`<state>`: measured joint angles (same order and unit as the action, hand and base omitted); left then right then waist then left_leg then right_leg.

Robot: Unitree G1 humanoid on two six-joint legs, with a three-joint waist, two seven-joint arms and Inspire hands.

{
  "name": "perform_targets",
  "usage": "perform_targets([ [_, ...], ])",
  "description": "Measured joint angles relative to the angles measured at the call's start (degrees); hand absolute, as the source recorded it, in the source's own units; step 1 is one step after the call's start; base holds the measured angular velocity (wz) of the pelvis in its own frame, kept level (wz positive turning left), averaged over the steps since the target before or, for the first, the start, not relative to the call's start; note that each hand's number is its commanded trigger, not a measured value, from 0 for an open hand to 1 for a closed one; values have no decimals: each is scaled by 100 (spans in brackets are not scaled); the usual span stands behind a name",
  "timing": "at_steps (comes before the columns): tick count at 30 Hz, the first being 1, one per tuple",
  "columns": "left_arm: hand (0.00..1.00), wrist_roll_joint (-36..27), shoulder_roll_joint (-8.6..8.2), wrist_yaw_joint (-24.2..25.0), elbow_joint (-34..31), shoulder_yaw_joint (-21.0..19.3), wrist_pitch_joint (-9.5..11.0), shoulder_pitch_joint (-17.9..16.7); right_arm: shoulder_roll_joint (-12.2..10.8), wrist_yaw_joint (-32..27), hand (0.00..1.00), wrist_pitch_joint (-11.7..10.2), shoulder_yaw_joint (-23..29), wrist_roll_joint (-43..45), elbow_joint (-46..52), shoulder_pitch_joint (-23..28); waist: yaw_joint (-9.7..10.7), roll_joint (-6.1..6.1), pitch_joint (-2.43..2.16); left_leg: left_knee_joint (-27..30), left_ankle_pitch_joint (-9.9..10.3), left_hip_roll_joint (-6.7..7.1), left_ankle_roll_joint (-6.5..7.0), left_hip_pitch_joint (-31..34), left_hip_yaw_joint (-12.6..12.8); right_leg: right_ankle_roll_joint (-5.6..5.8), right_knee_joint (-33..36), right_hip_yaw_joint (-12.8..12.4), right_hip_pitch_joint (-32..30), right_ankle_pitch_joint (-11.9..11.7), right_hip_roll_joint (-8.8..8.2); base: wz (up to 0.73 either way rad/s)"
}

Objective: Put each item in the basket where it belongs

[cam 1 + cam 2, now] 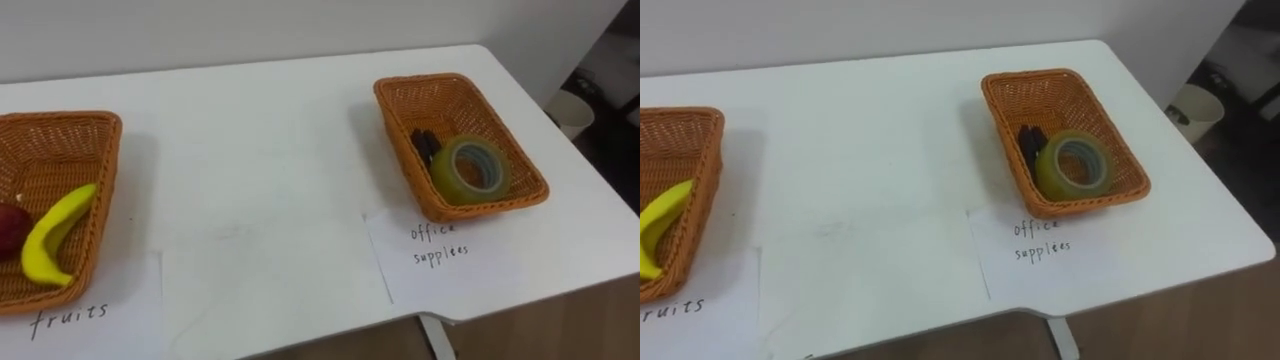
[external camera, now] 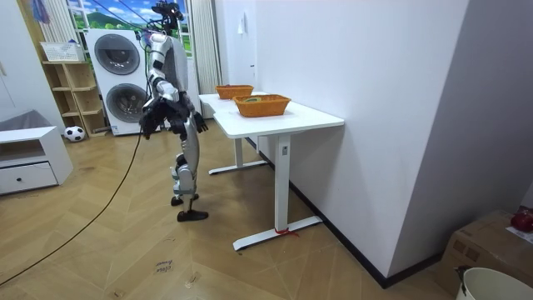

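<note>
Fingers of its hands [image 2: 201, 127], mid-left in the room view, I couldn't make out. Banana [image 1: 52, 238] and perhaps an apple [image 1: 10, 228] lay in the left basket [image 1: 60, 140]; tape roll [image 1: 470, 168] sat in the right basket [image 1: 455, 95].

Head eyes facing both baskets [image 1: 455, 105]; room camera afar.

Found one basket [image 1: 95, 140] at the left of the table [image 1: 260, 160], banana [image 1: 55, 235] and round fruit [image 1: 10, 228] inside. Found a second basket [image 1: 400, 100] at the right, tape roll [image 1: 470, 168] inside, small object [image 1: 425, 145] behind the roll. Saw a paper sheet [image 1: 440, 265] before each.
</note>
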<state>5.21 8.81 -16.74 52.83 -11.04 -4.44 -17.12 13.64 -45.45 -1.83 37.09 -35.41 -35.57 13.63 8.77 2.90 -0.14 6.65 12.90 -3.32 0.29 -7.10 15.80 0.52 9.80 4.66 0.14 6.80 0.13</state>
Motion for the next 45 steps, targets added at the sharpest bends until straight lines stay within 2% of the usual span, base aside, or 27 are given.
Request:
perform_targets([
  [3,0,-11,-15,0,12,-6,81,13,-191,166,0,-41,-364,5,-282,141,-4,-66,11,-8,13,-7,-1,-12,-5,-25,-6,6,-7,18,-6,-10],
  [6,0,-13,-114,40,22,6,149,25,-361,427,0,-63,-741,13,-683,158,-32,-91,-1,-10,17,5,-5,-64,-5,-34,1,8,0,48,-11,-5],
  [9,0,-66,-144,97,98,70,247,29,-510,627,0,-64,-1133,191,-771,161,-111,-125,-3,0,16,13,-6,-75,-13,-36,-1,9,0,50,0,-1],
  [12,0,-126,-144,123,294,89,274,40,-518,982,0,-69,-1650,572,-951,161,-218,-141,3,2,24,12,-19,-177,-33,-46,-19,11,97,57,17,0],
  [16,0,-130,-150,125,486,127,374,127,-530,1251,0,-106,-2044,950,-1138,83,-443,-185,22,2,30,16,-30,-205,-38,-44,-14,9,93,69,10,0],
  [20,0,-136,-186,117,492,123,492,146,-570,1475,0,-256,-2402,1153,-1332,11,-598,-213,18,1,37,15,-35,-189,-76,-42,-16,25,98,73,12,2],
  [25,0,-216,-202,109,493,241,636,131,-596,1720,0,-270,-2827,1703,-1563,-84,-685,-276,5,5,36,17,-35,-146,-156,-44,-27,42,96,78,17,3],
  [29,0,-225,-277,101,493,286,809,167,-606,1885,0,-467,-3118,2035,-1597,-114,-759,-293,6,9,36,21,-35,-152,-247,-43,-76,119,193,79,5,10],
  [31,0,-227,-288,100,490,345,877,238,-619,1973,0,-485,-3222,2044,-1606,-124,-764,-289,-7,22,36,22,-35,-158,-313,-44,-105,179,212,80,0,17],
  [35,0,-229,-323,131,494,525,970,260,-672,2172,0,-571,-3399,2247,-1629,-225,-800,-278,5,69,36,21,-36,-154,-360,-52,-116,197,227,92,-1,3],
  [38,0,-234,-355,207,495,562,989,309,-673,2301,0,-643,-3553,2287,-1818,-307,-898,-264,19,72,36,23,-36,-139,-362,-49,-125,192,232,96,-1,0],
  [45,0,-345,-382,302,660,778,1097,369,-683,2863,0,-639,-3949,2671,-2229,-449,-948,-258,37,84,36,49,-36,-120,-454,-32,-126,285,304,107,-38,6],
])
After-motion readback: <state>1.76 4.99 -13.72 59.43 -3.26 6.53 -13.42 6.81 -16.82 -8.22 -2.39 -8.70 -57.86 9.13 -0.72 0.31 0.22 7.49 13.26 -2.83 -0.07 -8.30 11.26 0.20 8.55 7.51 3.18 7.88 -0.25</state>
